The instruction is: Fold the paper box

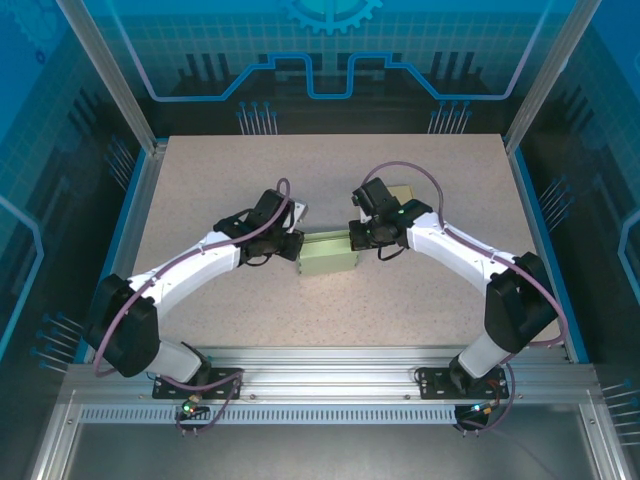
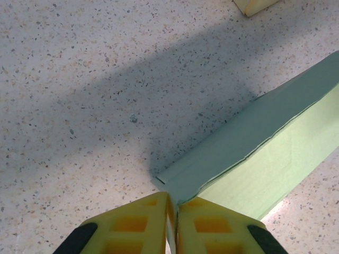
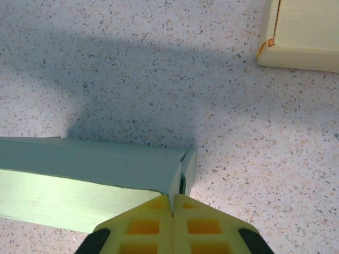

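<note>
Centrally, green paper box [image 1: 328,256] on table [image 1: 200,180], left claw [image 2: 173,210] pinching one end wall, right claw [image 3: 173,205] pinching the other

Paper box [image 1: 328,256] on table [image 1: 200,180] btwn L tool [image 1: 299,243], R tool [image 1: 353,238].
</note>
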